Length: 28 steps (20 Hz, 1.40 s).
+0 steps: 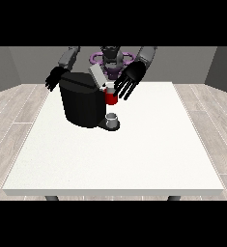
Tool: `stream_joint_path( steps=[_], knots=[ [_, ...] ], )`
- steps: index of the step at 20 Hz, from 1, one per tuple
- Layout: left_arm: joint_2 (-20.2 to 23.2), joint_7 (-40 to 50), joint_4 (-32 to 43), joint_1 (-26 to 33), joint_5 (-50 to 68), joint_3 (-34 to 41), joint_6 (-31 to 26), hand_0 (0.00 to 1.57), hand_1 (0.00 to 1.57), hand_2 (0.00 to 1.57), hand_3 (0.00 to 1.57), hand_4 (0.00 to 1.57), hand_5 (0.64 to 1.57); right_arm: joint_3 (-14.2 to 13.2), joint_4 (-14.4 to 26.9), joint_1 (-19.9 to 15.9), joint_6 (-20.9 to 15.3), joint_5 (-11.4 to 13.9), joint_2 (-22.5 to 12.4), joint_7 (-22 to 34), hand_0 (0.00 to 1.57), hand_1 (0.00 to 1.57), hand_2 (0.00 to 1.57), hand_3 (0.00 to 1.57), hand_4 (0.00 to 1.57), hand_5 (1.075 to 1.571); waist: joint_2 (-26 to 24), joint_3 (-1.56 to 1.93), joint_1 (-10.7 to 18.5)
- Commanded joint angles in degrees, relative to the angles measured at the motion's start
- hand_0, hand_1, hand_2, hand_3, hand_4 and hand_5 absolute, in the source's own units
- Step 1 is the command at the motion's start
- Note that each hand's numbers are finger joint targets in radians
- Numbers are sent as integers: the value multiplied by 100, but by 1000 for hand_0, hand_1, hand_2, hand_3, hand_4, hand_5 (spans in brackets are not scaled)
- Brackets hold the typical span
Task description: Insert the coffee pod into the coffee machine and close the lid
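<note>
The hand at the view's right point(132, 77), fingers spread, hovers over the black boxy coffee machine's point(81, 103) red pod holder point(111, 98), perhaps touching it; the grey lid point(97, 75) stands raised.

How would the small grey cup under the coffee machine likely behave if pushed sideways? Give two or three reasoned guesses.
The cup looks small and short, so it probably feels light and would slide rather than tip. It stands upright on the coffee machine's dark base, so a push may knock it off that ledge onto the table. Being round, it could roll once toppled.

Both robot hand point(131, 79) and robot hand point(53, 78) fingers outstretched, spread
</note>
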Motion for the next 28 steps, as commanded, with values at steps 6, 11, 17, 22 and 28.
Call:
stream_joint_path(
  steps=[6, 11, 17, 22, 28],
  knots=[
    [-14, -127, 7, 126, -54, -4, -231, 0, 0, 0, 0, 0, 1571, 3, 87, 29, -230, 76, 98, 132, 0, 0, 0, 0, 387, 1571, -251, -13, 219],
    [-206, -177, -191, 484, -168, -49, 177, 0, 0, 0, 0, 0, 1571, -329, 236, 189, 194, -211, -289, -128, 0, 0, 0, 0, 411, 1571, -309, -13, 257],
    [-693, 22, -285, 988, 287, 220, -42, 0, 0, 0, 0, 0, 1571, -168, 349, 818, 144, -130, -68, -240, 0, 0, 0, 0, 405, 1571, -1099, -14, 527],
    [-1359, -57, -307, 1304, 1593, 1268, -83, 0, 0, 0, 0, 249, 1571, -305, 416, 1017, -190, -112, 37, -78, 0, 0, 0, 0, 424, 1571, -1762, -23, 975],
    [-1971, -305, -460, 2414, 2093, 1445, -124, 0, 0, 0, 0, 0, 1571, -431, 458, 1536, 138, -207, -250, -201, 0, 0, 0, 0, 492, 1571, -2516, -14, 1512]
  ],
)
